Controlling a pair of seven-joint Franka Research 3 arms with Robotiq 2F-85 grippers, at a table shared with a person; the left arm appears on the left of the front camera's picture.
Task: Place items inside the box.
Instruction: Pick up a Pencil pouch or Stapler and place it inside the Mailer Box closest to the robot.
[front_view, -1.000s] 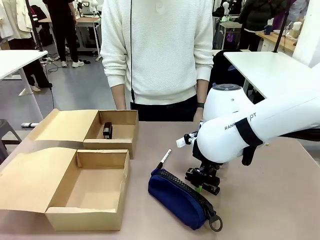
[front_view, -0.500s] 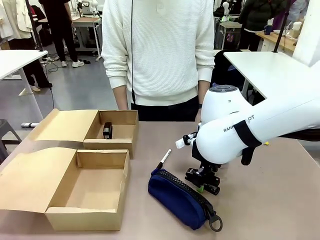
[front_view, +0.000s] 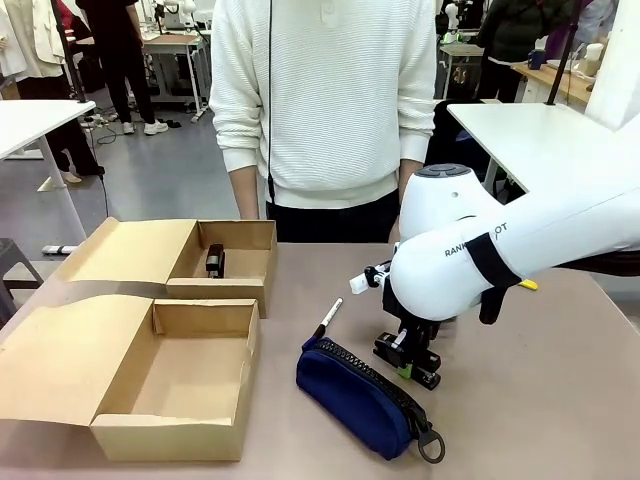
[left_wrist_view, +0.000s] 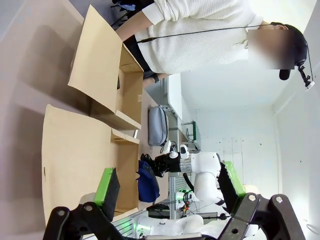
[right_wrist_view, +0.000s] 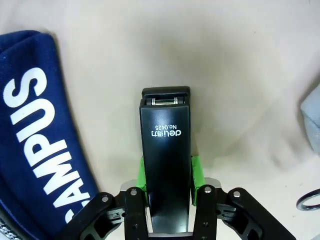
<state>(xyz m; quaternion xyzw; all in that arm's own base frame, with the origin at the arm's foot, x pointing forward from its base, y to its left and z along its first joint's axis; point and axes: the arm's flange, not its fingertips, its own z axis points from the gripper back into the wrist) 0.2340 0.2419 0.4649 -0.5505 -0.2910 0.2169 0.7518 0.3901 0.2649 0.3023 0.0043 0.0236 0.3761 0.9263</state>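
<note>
Well, R jaws snug on blk stapler (right_wrist_view: 165, 142)

Beige table (front_view: 560, 400), matte top. A person (front_view: 320, 100) in a white ribbed sweater stands at its far edge, centre. Behind: one white table (front_view: 30, 120) far left, a second white table (front_view: 530, 140) far right.
</note>
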